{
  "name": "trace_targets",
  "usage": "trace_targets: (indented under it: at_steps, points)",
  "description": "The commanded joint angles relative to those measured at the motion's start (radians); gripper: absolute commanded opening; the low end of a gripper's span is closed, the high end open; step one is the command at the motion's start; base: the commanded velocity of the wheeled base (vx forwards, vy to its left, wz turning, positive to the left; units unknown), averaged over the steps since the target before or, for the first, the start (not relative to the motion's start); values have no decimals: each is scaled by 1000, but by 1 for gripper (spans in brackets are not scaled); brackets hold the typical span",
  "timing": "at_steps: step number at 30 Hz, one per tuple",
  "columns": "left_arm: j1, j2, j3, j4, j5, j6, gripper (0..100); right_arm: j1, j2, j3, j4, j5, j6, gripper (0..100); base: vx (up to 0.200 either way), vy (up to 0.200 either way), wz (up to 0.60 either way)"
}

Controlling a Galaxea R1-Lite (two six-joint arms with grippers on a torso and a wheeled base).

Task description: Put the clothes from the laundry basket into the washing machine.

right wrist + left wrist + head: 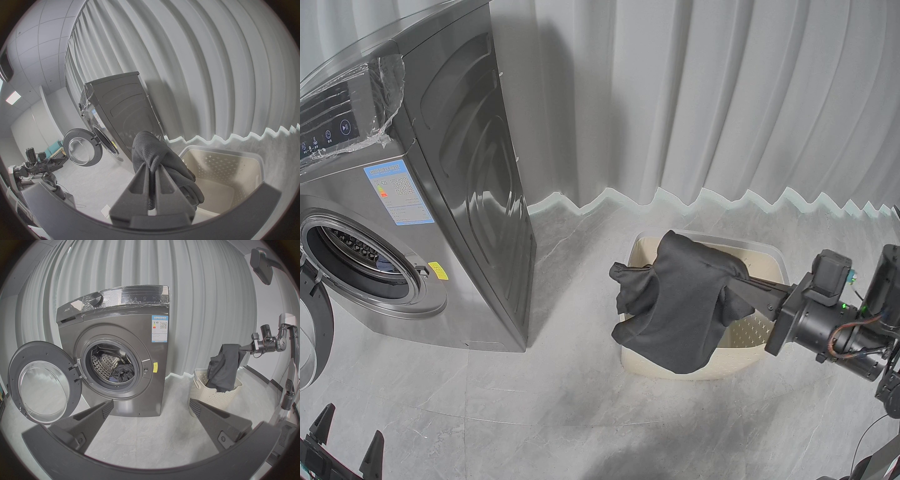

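Garment [681, 306], dark, clenched in right jaws, hanging below them over laundry basket [734, 361]; left jaws released, empty; risk: trailing cloth may snag basket rim or slip free before washing machine [462, 187], well beyond jaws.

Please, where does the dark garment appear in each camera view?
Head view: the dark garment hangs over the laundry basket, right of the washing machine.
Left wrist view: the garment hangs above the basket, beside the machine.
Right wrist view: the garment is clamped in the right pincer, before the basket.
Shared landmark: the cream basket.
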Motion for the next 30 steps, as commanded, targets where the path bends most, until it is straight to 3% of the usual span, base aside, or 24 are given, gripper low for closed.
trace_targets:
  at_steps: [1, 8, 17, 22, 30]
  points:
    - [0, -15, 16, 0, 0, 1, 100, -3, -175, -34, 66, -10, 0, 0, -200, 0, 0]
    - [0, -15, 16, 0, 0, -1, 100, -3, -177, -38, 69, -61, -3, 0, -200, 0, 0]
    - [0, -15, 16, 0, 0, -1, 100, 5, -175, -51, 105, -151, -10, 0, 0, 0, 0]
    - [-2, -15, 16, 0, 0, -1, 100, 22, -175, -60, 125, -200, -22, 0, 0, 200, 0]
    - [0, -15, 16, 0, 0, -1, 100, 29, -175, -65, 125, -203, -22, 0, 0, 200, 0]
